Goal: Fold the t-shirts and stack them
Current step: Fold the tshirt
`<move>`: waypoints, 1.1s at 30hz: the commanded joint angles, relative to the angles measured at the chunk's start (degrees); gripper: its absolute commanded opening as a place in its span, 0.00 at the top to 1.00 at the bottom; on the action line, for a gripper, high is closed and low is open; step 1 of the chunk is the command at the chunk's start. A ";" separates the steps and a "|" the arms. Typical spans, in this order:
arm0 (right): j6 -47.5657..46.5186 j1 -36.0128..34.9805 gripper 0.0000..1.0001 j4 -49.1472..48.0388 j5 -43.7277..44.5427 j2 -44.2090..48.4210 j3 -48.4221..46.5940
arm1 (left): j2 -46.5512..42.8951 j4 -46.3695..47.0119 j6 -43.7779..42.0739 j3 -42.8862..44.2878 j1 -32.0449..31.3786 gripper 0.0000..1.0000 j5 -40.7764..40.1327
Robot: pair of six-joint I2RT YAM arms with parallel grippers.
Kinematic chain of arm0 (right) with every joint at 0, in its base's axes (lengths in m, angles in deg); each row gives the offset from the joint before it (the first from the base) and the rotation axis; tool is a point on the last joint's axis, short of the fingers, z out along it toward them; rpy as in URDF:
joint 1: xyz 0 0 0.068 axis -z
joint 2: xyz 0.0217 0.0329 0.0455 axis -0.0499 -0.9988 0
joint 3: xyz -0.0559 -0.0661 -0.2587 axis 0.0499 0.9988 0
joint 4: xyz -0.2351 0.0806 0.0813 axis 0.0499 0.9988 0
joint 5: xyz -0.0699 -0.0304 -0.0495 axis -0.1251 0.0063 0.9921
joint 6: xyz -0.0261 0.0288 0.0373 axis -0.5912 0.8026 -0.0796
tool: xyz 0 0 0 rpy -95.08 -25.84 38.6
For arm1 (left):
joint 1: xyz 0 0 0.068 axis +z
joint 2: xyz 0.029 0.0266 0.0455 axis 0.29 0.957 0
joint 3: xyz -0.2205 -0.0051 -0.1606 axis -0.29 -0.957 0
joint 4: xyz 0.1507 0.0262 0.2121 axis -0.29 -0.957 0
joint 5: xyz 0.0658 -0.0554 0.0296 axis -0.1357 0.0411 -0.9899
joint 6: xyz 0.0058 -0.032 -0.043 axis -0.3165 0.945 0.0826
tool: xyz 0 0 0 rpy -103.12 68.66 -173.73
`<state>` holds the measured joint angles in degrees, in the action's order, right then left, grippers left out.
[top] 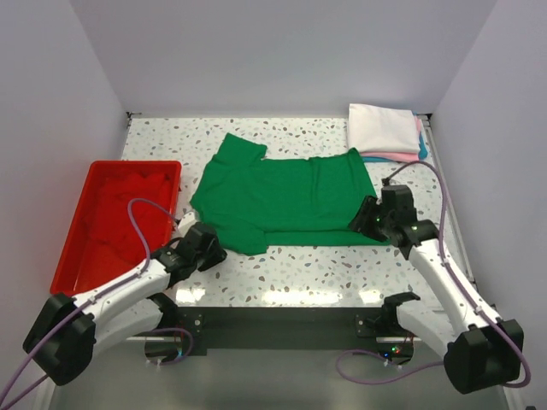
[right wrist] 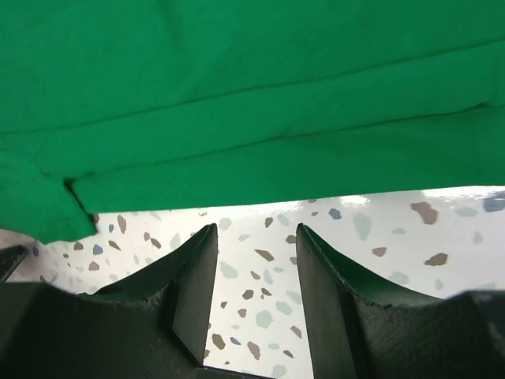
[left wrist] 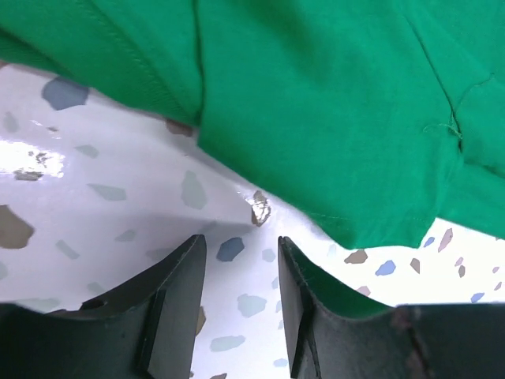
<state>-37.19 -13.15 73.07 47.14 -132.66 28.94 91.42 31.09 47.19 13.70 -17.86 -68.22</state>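
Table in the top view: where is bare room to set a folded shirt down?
Bare: far strip between wall and green t-shirt, left of the folded stack; near strip between its hem and the black base plate. Crowded: red tray at left, stack far right.

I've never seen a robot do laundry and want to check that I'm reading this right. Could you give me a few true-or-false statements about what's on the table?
1. The green t-shirt lies spread on the speckled table. True.
2. The left tool is clamped on the green t-shirt's hem. False: its jaws stand open over bare table, with the shirt's edge just ahead of them.
3. The folded stack has a white shirt on top. True.
4. The folded stack sits inside the red tray. False: it rests on the table at the far right corner, while the tray is on the left.
5. The right tool is open and holds nothing. True.
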 commanded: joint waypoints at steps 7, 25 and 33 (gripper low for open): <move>6.92 -21.05 0.53 -7.65 10.68 -5.19 -1.87 | 5.19 8.11 3.48 0.71 -3.07 0.53 -5.12; 10.44 -48.51 0.53 -22.51 20.36 -40.07 -17.16 | 6.78 15.86 -1.09 0.44 -3.25 0.66 -4.94; 14.83 -51.94 0.52 -22.68 22.73 -46.41 -20.33 | 1.42 11.46 -1.36 1.15 -3.34 0.68 -5.73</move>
<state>-25.69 -64.07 53.36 66.20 -177.93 10.61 95.55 42.92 47.08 13.76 -20.81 -71.67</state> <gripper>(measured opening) 0.480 0.323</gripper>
